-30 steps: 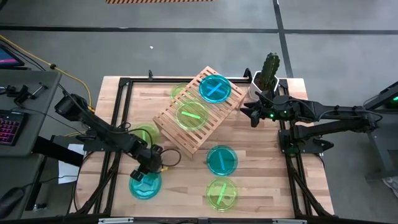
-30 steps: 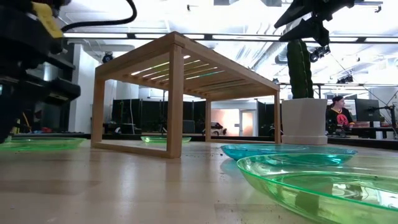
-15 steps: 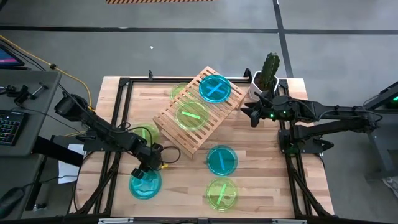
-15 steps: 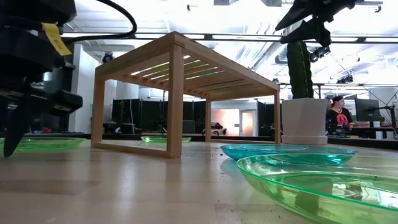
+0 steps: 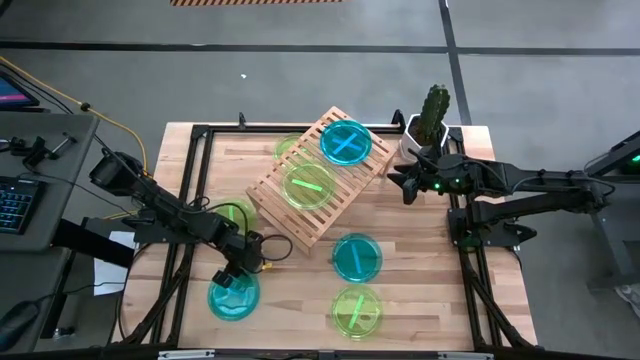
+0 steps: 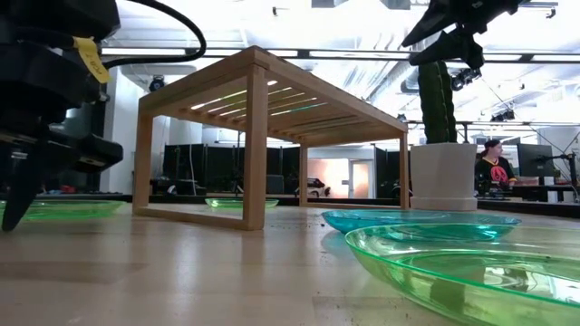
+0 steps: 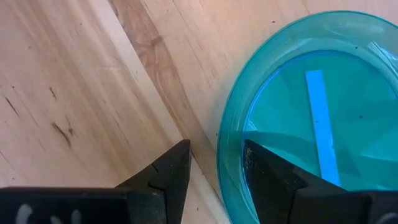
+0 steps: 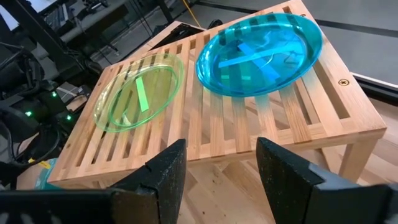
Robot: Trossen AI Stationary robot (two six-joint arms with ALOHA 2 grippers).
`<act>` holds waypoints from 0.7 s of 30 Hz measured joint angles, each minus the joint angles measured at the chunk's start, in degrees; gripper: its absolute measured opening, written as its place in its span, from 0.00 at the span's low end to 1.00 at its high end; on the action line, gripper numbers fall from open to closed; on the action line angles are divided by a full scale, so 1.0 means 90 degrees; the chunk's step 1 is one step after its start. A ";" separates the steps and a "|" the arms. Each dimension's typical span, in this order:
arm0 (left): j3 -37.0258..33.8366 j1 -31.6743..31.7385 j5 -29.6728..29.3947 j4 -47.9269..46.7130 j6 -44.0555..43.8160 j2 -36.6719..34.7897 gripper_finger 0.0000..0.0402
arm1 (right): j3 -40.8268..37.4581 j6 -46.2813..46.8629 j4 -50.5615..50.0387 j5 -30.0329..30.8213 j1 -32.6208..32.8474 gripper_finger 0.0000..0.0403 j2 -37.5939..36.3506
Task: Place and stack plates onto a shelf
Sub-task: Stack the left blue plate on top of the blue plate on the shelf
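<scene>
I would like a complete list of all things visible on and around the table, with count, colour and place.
shelf: one, light wood, slatted, table middle.
plates on shelf: three; two stacked teal, lime-green.
plates under or behind shelf: two, lime-green, partly hidden.
plates on table: three; teal, lime-green, teal at left gripper.
cactus: one, green, white pot, far right corner.
keyboard: one, side desk.
person: one, background.
left gripper: jaws open astride the teal plate's rim.
right gripper: jaws open, beside shelf.
</scene>
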 joint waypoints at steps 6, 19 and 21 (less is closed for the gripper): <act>-0.0002 0.0000 0.0023 0.0016 -0.0008 0.0008 0.35 | 0.0000 0.0000 -0.0027 -0.0002 0.0000 0.44 0.0000; -0.0010 0.0002 0.0241 0.0045 0.0383 0.0028 0.35 | 0.0000 -0.0001 -0.0133 -0.0010 0.0000 0.44 0.0000; -0.0012 0.0002 0.0250 0.0052 0.0390 0.0028 0.35 | 0.0000 -0.0002 -0.0132 -0.0010 0.0000 0.44 0.0000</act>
